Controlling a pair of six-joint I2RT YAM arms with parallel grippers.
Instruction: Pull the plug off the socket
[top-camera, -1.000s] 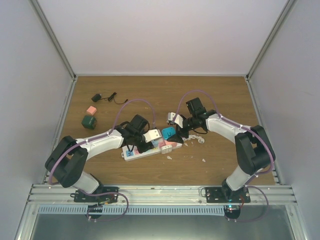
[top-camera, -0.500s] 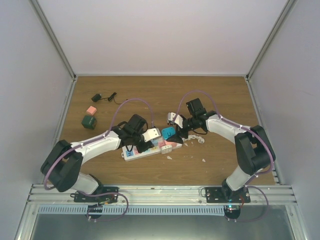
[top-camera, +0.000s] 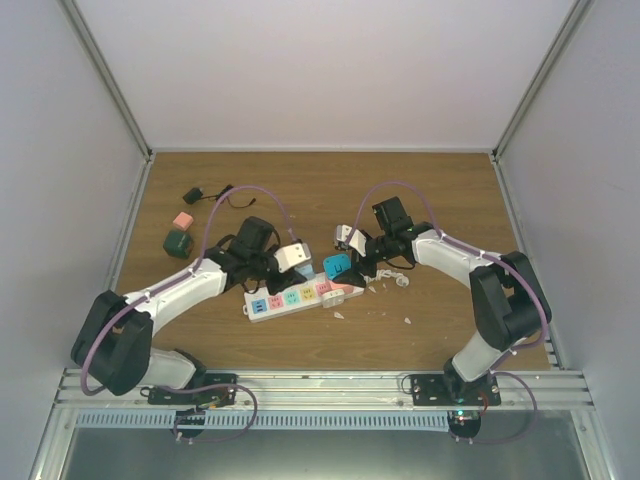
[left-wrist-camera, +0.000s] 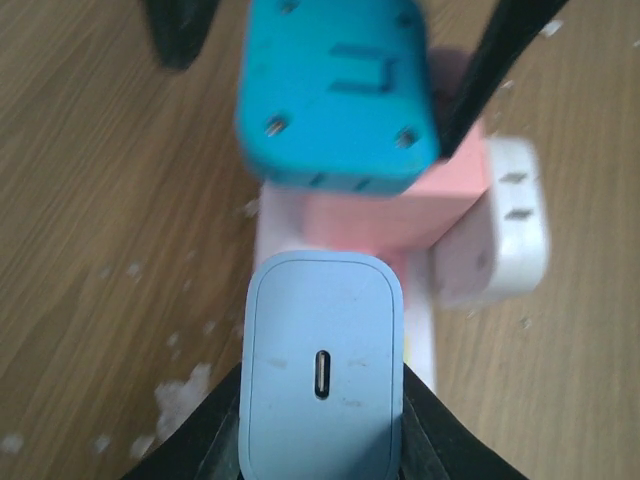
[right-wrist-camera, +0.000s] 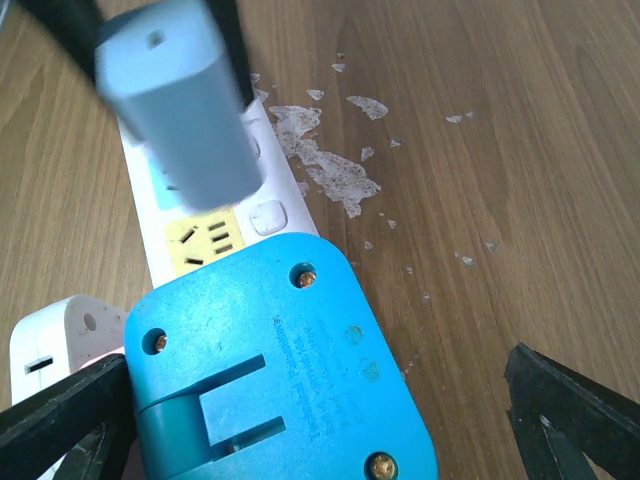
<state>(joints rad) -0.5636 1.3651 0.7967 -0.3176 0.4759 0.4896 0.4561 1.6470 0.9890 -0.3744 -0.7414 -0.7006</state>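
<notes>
Two light, rigid plugs. Left gripper (left-wrist-camera: 320, 450) clamps the grey-blue charger (left-wrist-camera: 320, 350) by its smooth, likely slippery sides. The right gripper (right-wrist-camera: 315, 415), wide open, straddles the teal plug (right-wrist-camera: 270, 340), holding nothing.

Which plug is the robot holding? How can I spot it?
Find the long white strip mid-table. At its far edge the left pincer grips a plug. It is pale grey-blue with one small oval port, unlike the bright teal plug beside it.

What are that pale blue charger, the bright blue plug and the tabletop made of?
The pale blue charger looks like smooth matte plastic: soft even sheen, rounded moulded corners. The bright blue plug seems hard moulded plastic, with screws and moulded lettering. The tabletop shows wood grain, perhaps laminate; I cannot tell which.
</notes>
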